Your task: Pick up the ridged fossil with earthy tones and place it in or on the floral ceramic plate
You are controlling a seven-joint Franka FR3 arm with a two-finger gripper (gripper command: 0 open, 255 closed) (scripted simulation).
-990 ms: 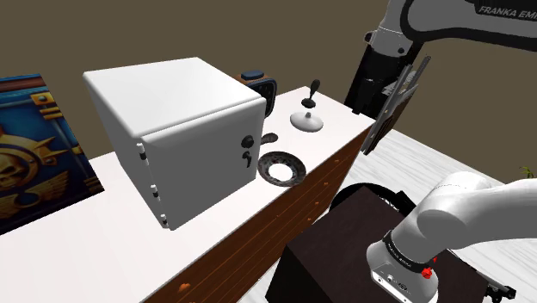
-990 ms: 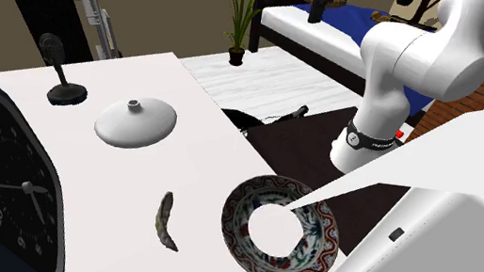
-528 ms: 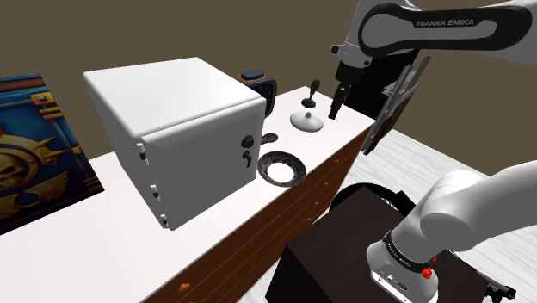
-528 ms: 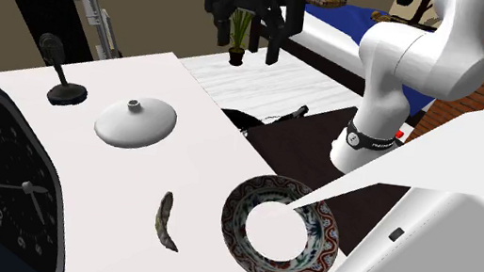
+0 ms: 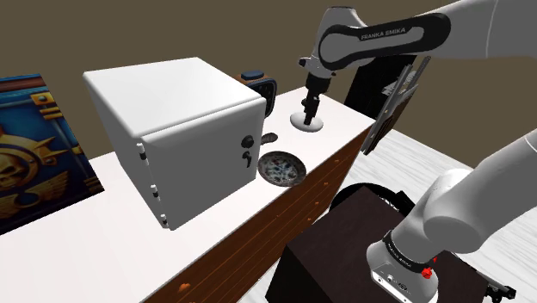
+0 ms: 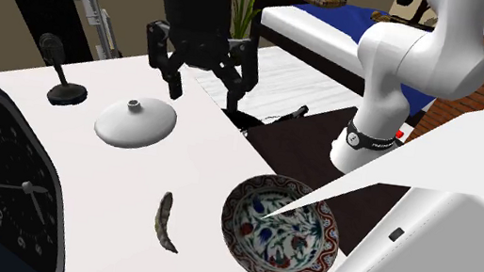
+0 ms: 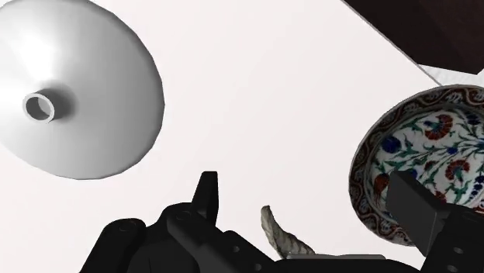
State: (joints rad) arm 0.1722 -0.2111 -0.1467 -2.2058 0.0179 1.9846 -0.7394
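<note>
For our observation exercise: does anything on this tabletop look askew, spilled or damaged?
Nothing stands out. The fossil lies flat on the table beside the plate, and the plate sits level and unbroken.

Fig. 1. My arm [image 5: 469, 211]: glossy white rounded links, dark joints. The dark band along the forearm [image 6: 204, 86] carries white "FRANKA EMIKA" lettering [image 5: 389, 33]. The base collar [image 5: 394, 258] is black, with a small red dot [image 5: 428, 273]. The tool is all black, with two angular fingers [image 6: 238, 78].
</note>
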